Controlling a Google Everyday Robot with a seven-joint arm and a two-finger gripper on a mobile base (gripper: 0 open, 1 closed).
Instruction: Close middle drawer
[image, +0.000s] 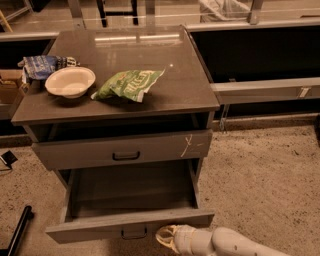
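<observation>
The middle drawer is the wide grey one with a plain front and a small dark bar handle. It stands pulled far out at the bottom of the cabinet, and its deep box is empty. My gripper reaches in from the lower right. It is low at the drawer front's lower edge, just right of the handle, touching or nearly touching the front. Above it, the taller grey drawer with white scratch marks is pushed in.
On the cabinet top lie a white bowl, a green snack bag and a blue bag. A grey shelf rail runs to the right. A black bar lies on the speckled floor at the left.
</observation>
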